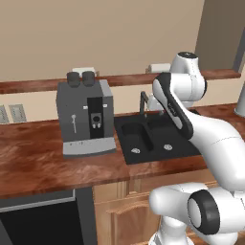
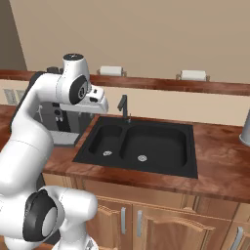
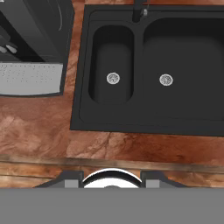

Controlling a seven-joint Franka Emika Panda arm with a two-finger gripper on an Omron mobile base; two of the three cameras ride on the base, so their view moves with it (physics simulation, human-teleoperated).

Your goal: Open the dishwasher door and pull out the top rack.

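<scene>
The dishwasher door (image 1: pixel 40 225) is a black panel with a thin silver bar handle along its top, at the lower left under the counter. It stands closed. The top rack is hidden behind it. My gripper (image 2: pixel 99 107) hangs high above the counter at the left end of the black sink (image 2: pixel 141 141), pointing down. In the hand view my gripper (image 3: pixel 111 178) shows its two dark fingertips (image 3: pixel 69 178) wide apart, open, with nothing between them. It is far from the door.
A grey coffee machine (image 1: pixel 86 117) stands on the wooden counter (image 1: pixel 38 158) left of the sink (image 1: pixel 153 136). A dark faucet (image 2: pixel 124 107) rises behind the basins. Light wooden cabinet doors (image 2: pixel 161 224) sit below the sink. A grey vessel (image 2: pixel 245 129) stands at the far right.
</scene>
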